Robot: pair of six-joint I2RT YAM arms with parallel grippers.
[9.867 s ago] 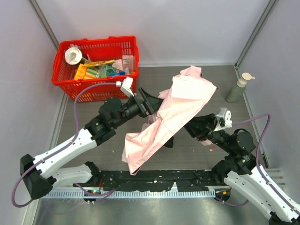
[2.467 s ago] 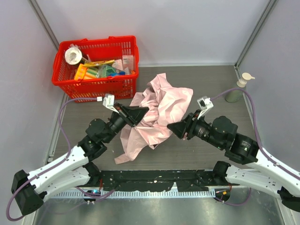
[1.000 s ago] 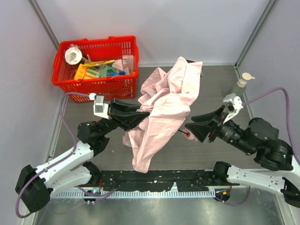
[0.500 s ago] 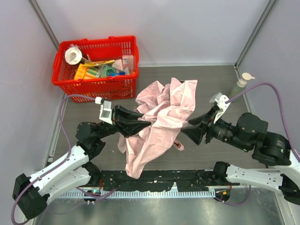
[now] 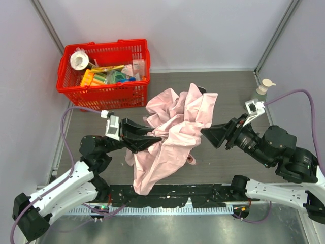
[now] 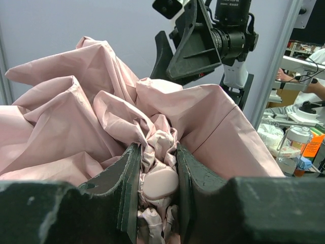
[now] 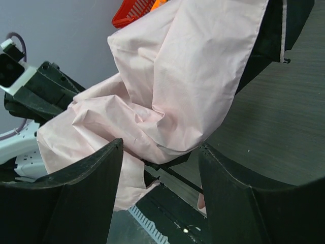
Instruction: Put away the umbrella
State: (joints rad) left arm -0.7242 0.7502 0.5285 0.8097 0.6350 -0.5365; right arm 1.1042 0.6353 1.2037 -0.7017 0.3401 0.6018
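**Overhead view.** The umbrella, its pale pink canopy loose and crumpled, was held over the middle of the counter, at about 4 o'clock from the red basket. The left end effector, reaching in from 9 o'clock, was clenched on gathered fabric and a small pink part, apparently to carry the bundle. The right end effector, at 3 o'clock, stood released, jaws spread just beside the cloth, probably placed for a fresh hold.

1. My table is a dark grey wood-grain top.
2. Red basket sits in its far left corner.
3. Greenish pump bottle stands far right.
4. Pink umbrella hangs over the middle; I can't tell if it touches down.
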